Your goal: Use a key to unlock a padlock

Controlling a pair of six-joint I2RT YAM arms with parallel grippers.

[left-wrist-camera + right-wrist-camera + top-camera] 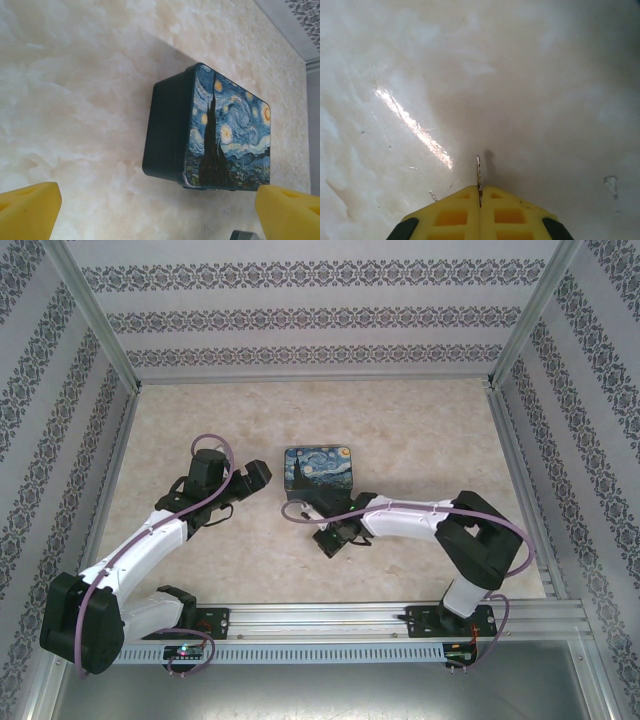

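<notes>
yellow tips of the right gripper pinch the key, its blade edge-on, pointing straight out ahead. left gripper gapes wide, empty, facing the tin just beyond; i cannot pick out the padlock.

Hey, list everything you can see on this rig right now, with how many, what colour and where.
tin box: one, blue Starry Night lid with dark sides, mid-table, lid up
key: one, thin silvery metal, pinched in the right gripper, tip sticking out over the table
table: one, cream marble pattern, under everything
walls: three, pale with dark floral bands, around the table
left gripper: one, yellow tips, open, facing the tin box
right gripper: one, yellow tips, shut on the key
</notes>
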